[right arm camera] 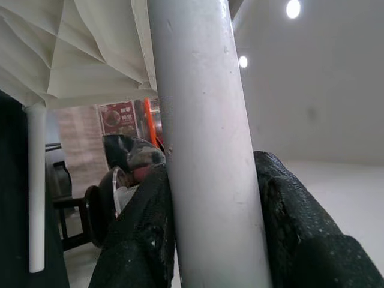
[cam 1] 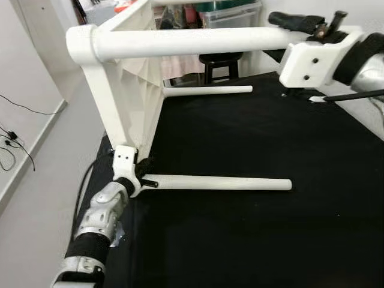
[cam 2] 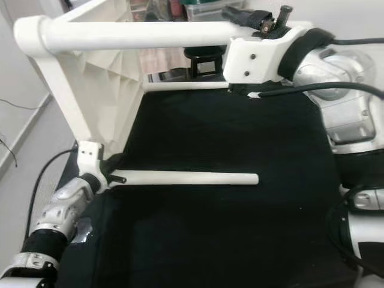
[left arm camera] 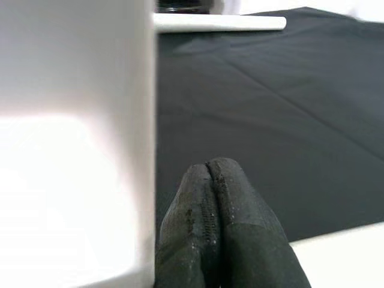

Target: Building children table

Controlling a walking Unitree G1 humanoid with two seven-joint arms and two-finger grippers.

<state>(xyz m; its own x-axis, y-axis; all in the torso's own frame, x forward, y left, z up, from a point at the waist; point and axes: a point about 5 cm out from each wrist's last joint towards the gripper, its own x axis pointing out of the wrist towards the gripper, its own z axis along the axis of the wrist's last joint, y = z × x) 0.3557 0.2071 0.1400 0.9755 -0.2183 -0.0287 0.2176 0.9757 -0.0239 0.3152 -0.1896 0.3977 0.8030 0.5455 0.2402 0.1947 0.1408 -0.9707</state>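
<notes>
A white children's table [cam 1: 135, 84] lies tipped on its side on a black cloth [cam 1: 270, 228], its legs pointing to the right. My right gripper [cam 1: 298, 23] is shut on the upper near leg [cam 1: 192, 42]; in the right wrist view its fingers [right arm camera: 144, 240] clamp that tube from both sides. The lower near leg [cam 1: 222, 183] rests on the cloth. At its base, by the tabletop's corner, sits my left gripper [cam 1: 146, 175], shut with nothing between its fingers [left arm camera: 207, 228], right beside the white leg [left arm camera: 78, 138]. A far leg [cam 1: 207, 90] lies behind.
A black stool [cam 1: 220, 63] and storage boxes [cam 1: 231, 15] stand behind the table. On the left, grey floor with a cable [cam 1: 12, 144] runs along a white wall. The cloth's left edge drops off near my left arm.
</notes>
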